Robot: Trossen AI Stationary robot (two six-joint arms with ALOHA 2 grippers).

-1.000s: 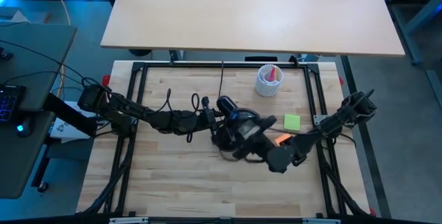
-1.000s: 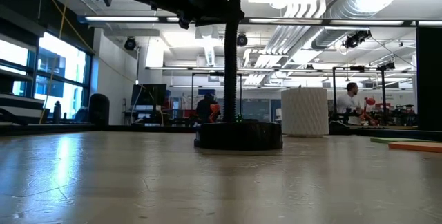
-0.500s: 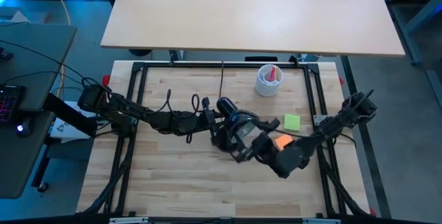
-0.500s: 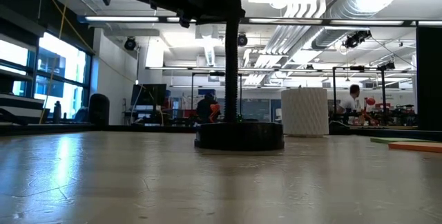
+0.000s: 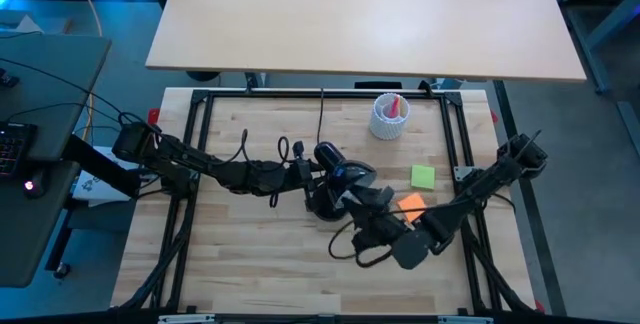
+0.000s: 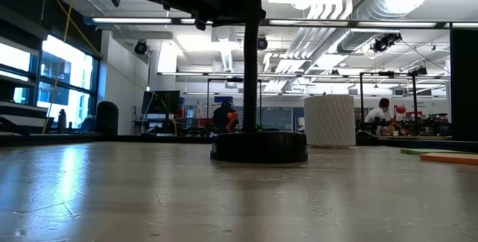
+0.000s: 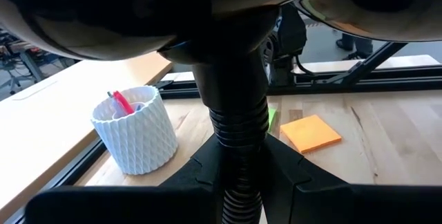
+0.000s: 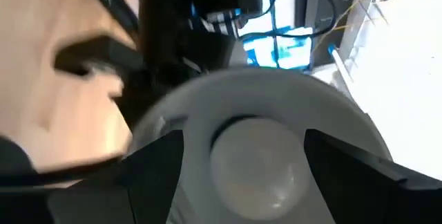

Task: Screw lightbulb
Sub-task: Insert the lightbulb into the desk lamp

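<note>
Our left gripper (image 5: 312,171) pinches the lamp (image 7: 231,124) neck; our right gripper (image 8: 238,175) stands wide around the bulb (image 8: 257,162). A skewed closing could cross-thread it or tip the lamp.

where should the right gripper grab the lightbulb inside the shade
Grip the lightbulb on its rounded white dome, coming straight in through the shade's open mouth. Only the dome shows; the shade rings it. The right gripper already has a finger on either side.

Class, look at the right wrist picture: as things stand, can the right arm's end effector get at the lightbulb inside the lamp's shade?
Probably yes: the right end effector stands open straight before the lightbulb, and nothing lies between them inside the shade.
</note>
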